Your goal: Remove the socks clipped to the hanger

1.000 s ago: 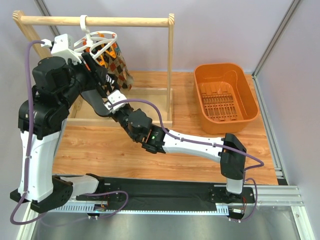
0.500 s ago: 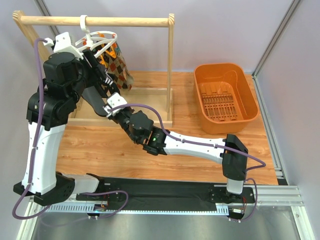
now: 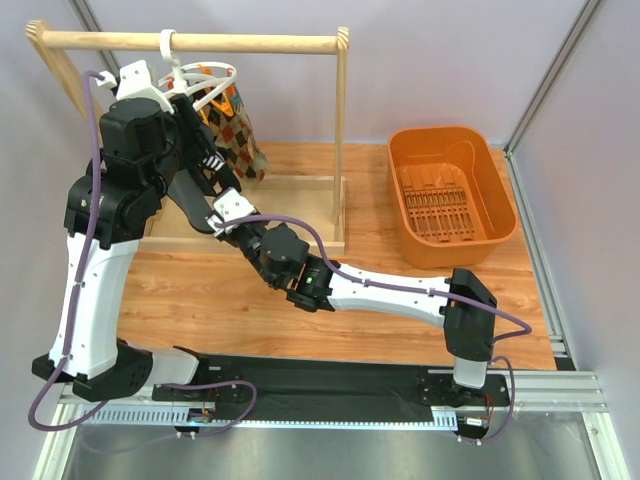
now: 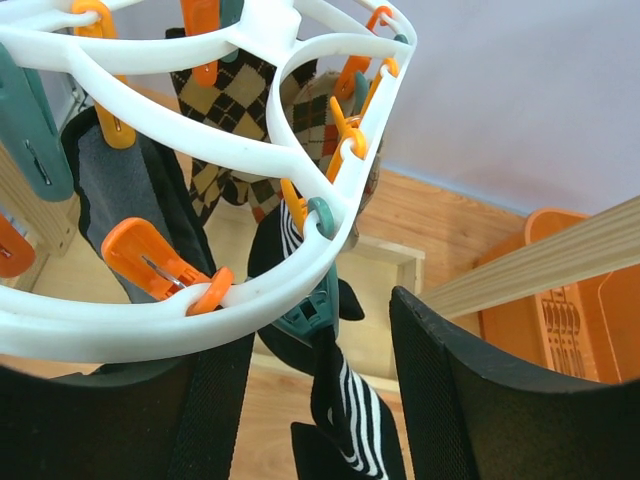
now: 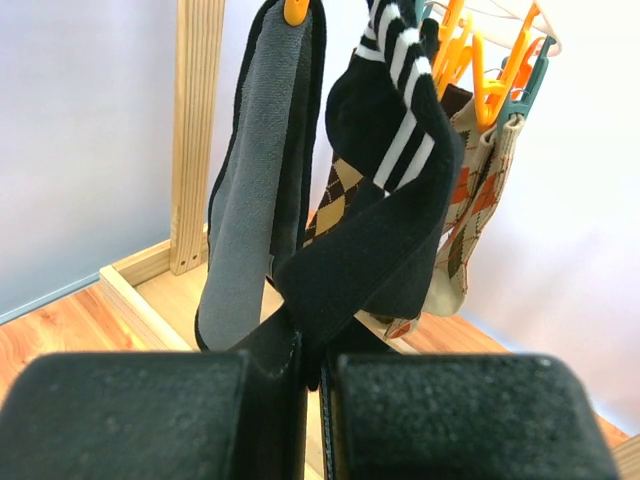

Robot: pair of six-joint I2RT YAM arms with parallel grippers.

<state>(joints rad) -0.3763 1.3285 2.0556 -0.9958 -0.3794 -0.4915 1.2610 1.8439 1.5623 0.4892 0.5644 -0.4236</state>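
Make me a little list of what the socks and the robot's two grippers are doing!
hanger: white ring, hooked on the wooden rail
socks: several clipped on; argyle, grey-black, striped
striped sock: hangs from a teal clip
right gripper: shut on striped sock's lower end
left gripper: open, one finger each side of the teal clip
basket: orange, on the table's right side

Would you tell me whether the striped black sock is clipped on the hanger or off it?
Clipped on: a teal clip under the hanger grips the striped sock, whose tail the right gripper pinches.
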